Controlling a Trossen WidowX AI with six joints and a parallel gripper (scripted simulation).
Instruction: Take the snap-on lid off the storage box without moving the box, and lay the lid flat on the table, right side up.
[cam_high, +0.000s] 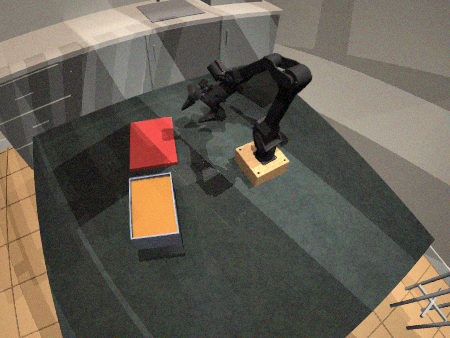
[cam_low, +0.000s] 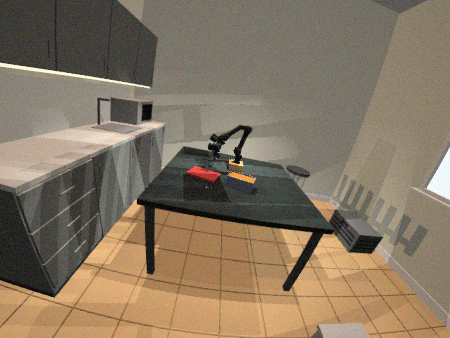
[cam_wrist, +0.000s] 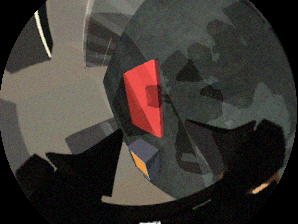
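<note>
The red lid (cam_high: 152, 143) lies flat on the dark table (cam_high: 310, 220), off the storage box (cam_high: 154, 210), whose orange interior shows open to the top view; lid and box sit end to end, just apart. From the gripper (cam_high: 202, 106), the lid is below and off to one side, near but not under the fingers, and the box lies beyond the lid, farther away. The gripper stands wide and holds nothing. The lid looks like a thin, stiff, light plastic panel, probably slick on its broad face, so any hold would best go across a narrow edge or rim; judged from how it lies, though, the task looks done or nearly so. The arm rises from its wooden base block (cam_high: 247, 167), folds at the elbow and reaches out level, with the wrist tilted down above the table.
</note>
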